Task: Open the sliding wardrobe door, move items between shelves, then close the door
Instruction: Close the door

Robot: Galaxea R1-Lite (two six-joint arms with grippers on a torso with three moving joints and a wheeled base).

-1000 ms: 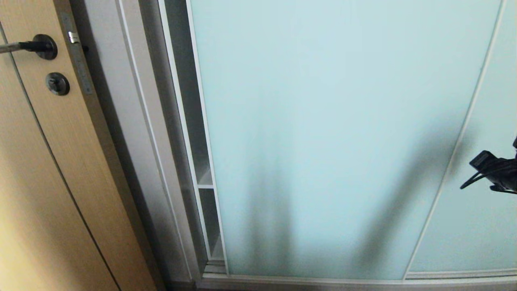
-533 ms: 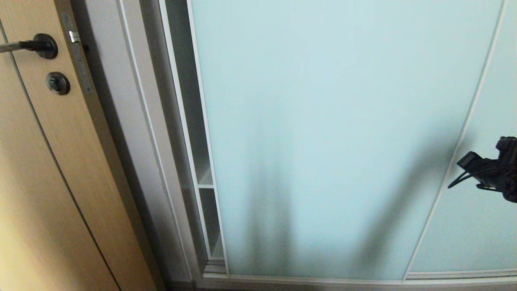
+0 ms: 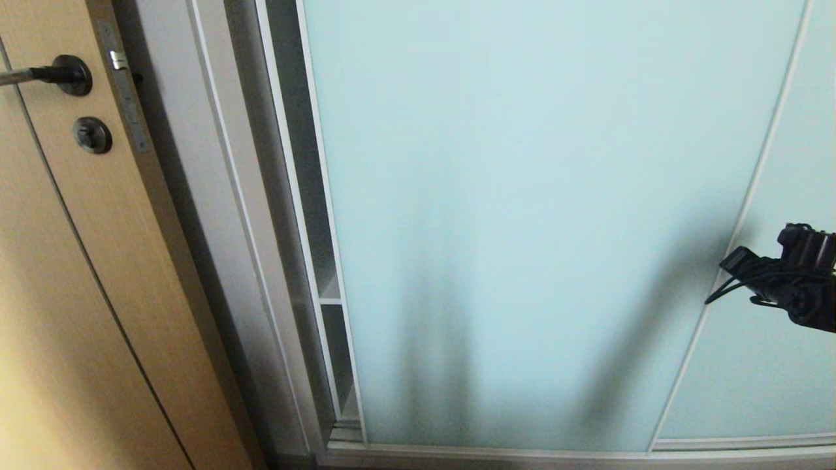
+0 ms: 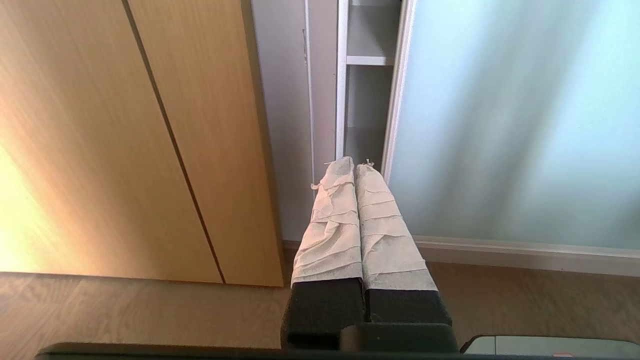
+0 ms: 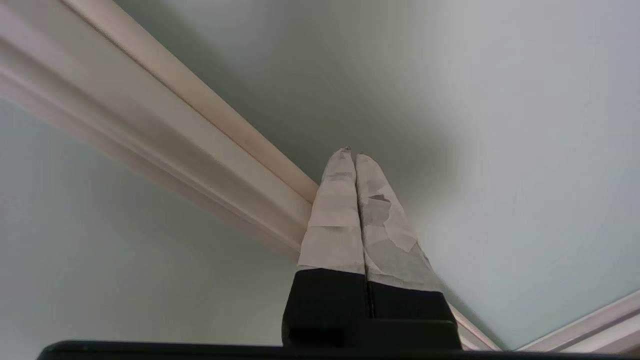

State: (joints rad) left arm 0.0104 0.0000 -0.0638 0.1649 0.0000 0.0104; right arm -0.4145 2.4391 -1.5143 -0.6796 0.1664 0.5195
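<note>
The sliding wardrobe door (image 3: 522, 196) is a frosted pale blue-green pane that fills most of the head view. At its left edge a narrow gap shows a white shelf (image 3: 331, 294), also seen in the left wrist view as shelf (image 4: 367, 60). The items are hidden. My right arm (image 3: 793, 290) reaches in from the right at the silver frame strip (image 3: 738, 228). The right gripper (image 5: 351, 156) is shut and empty, its taped tips right beside that strip (image 5: 175, 130) on the glass. My left gripper (image 4: 354, 165) is shut and empty, low near the floor, pointing at the gap.
A tan wooden door (image 3: 78, 274) with a black handle (image 3: 62, 74) and a lock plate stands on the left, beside the grey wardrobe side post (image 3: 215, 228). A second frosted pane (image 3: 771, 378) lies right of the strip. A wooden floor (image 4: 125, 315) runs below.
My right arm has moved left in the head view, up to the silver frame strip. The door pane has edged slightly left, narrowing the gap. The left arm has kept still.
</note>
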